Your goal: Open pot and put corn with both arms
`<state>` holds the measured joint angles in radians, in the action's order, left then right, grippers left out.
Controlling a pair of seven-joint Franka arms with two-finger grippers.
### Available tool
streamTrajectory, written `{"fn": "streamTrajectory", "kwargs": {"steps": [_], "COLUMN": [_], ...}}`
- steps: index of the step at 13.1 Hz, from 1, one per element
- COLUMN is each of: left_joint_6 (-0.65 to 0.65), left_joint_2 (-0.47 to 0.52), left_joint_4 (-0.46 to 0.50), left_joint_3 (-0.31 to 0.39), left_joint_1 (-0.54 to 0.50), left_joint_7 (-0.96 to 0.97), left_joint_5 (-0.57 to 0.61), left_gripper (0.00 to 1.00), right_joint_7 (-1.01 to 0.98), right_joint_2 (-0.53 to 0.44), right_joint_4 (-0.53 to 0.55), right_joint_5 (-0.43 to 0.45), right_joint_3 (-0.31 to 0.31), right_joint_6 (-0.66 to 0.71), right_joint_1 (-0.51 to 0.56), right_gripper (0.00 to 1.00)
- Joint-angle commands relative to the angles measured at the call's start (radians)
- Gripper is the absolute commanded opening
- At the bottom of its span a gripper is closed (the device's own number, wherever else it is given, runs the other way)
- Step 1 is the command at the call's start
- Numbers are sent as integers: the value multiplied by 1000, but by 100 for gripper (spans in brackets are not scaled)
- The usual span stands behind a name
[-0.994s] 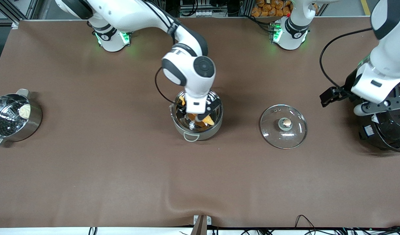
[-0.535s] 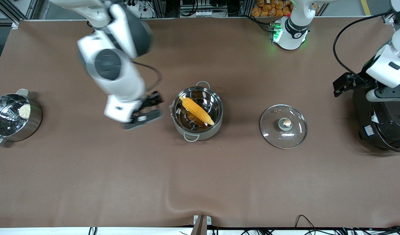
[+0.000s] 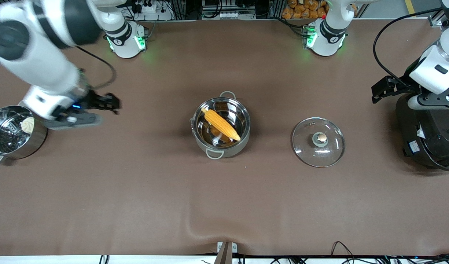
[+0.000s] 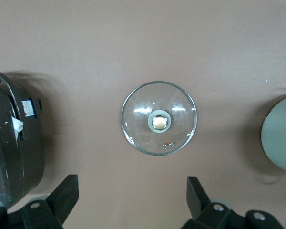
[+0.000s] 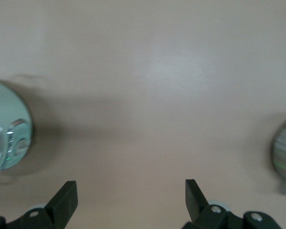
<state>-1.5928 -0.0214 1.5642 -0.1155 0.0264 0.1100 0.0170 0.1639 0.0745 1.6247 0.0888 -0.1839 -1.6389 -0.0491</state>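
Observation:
The shiny steel pot point(image 3: 245, 129) stands open mid-table with the yellow corn point(image 3: 220, 124) lying slantwise inside it. Its glass lid point(image 3: 318, 142) with the copper knob lies flat on the cloth beside it, toward the left arm's end, and also shows in the left wrist view point(image 4: 158, 118). My right gripper point(image 3: 79, 120) is open and empty over bare cloth between the pot and the steamer pot; its view shows only cloth between the fingers point(image 5: 131, 200). My left gripper point(image 3: 431, 99) is open and empty point(image 4: 132, 200) over the edge of the rice cooker.
A steel pot with a perforated insert and a white bun point(image 3: 15, 132) stands at the right arm's end. A big black rice cooker point(image 3: 429, 135) stands at the left arm's end, also in the left wrist view point(image 4: 9, 143). The brown cloth has a ridge near its front edge point(image 3: 209, 220).
My right gripper let go of the corn in the pot, rose and swung away toward the right arm's end. The corn now lies in the pot. The left arm shifted slightly.

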Motion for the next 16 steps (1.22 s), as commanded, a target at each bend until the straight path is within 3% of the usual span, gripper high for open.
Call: {"fn": "streamTrajectory", "kwargs": {"steps": [1,4,9,16], "left_joint_6": [13,34,48,48], "left_joint_2": [-3,-3,-3,-11], "left_joint_4": [4,2,-1,-3], "left_joint_3": [-3,-1,-1,-3], "left_joint_1": [-11,-20,-31,-25], "left_joint_7": [-12,-9,-26,-24], "left_joint_5": [-22,-35,-29,-19], "left_gripper": [100,100,100,100], "right_joint_7": [-83,-227,-110,-216], "right_joint_2": [-73,-105,-124,-119], "right_joint_4": [47,46,26,-13], "right_joint_5": [-29,-148,-141,-127], "right_joint_3": [81,181,182,189], "right_joint_6": [7,45,93,111], "right_joint_1": [9,43,81,120], "right_gripper": [100,100,100,100]}}
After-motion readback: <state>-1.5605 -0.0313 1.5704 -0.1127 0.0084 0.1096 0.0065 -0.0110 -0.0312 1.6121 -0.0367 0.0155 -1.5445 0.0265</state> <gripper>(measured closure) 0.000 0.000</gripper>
